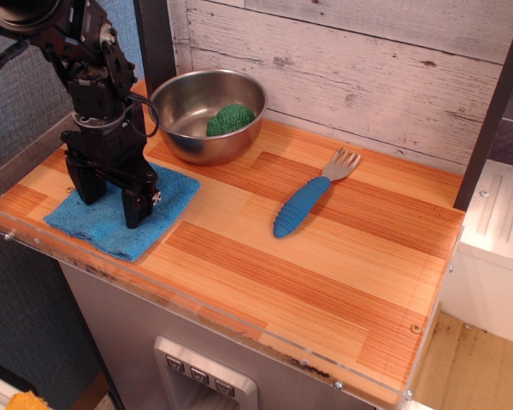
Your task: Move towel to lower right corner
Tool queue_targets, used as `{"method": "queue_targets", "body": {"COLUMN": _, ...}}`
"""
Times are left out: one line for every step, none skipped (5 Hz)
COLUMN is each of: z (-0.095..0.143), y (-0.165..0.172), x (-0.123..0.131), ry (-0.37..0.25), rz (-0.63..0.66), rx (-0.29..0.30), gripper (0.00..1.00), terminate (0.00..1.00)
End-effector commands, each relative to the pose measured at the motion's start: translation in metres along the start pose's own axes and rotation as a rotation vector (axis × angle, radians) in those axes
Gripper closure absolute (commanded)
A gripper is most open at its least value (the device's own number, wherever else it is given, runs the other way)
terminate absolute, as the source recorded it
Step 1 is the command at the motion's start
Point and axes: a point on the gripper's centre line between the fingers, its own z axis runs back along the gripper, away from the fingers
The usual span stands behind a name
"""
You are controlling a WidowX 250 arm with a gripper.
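Note:
The bright-blue towel (164, 201) lies flat at the left end of the striped wooden tabletop, near the front rim. My black gripper (114, 203) stands upright over the towel's middle with its two fingers spread apart. The fingertips (137, 215) are down at the cloth, touching or nearly touching it. The arm hides part of the towel's left half. The lower right corner (403, 363) of the tabletop, with a small screw and a clear acrylic rim, is bare and far from the gripper.
A steel bowl (188, 107) holding a green scrubby lump (231, 118) stands behind the towel. A blue-handled fork (303, 205) lies mid-table. A whitewashed plank wall runs along the back. A dark post (496, 102) stands at the right.

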Motion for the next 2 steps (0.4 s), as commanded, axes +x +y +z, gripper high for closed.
{"method": "queue_targets", "body": {"z": 0.018, "y": -0.046, "x": -0.01, "ry": -0.015, "rz": -0.011, "rx": -0.082, "gripper": 0.0, "terminate": 0.0}}
{"method": "queue_targets", "body": {"z": 0.026, "y": -0.074, "x": -0.006, "ry": -0.034, "rz": -0.018, "rx": -0.124, "gripper": 0.0, "terminate": 0.0}}
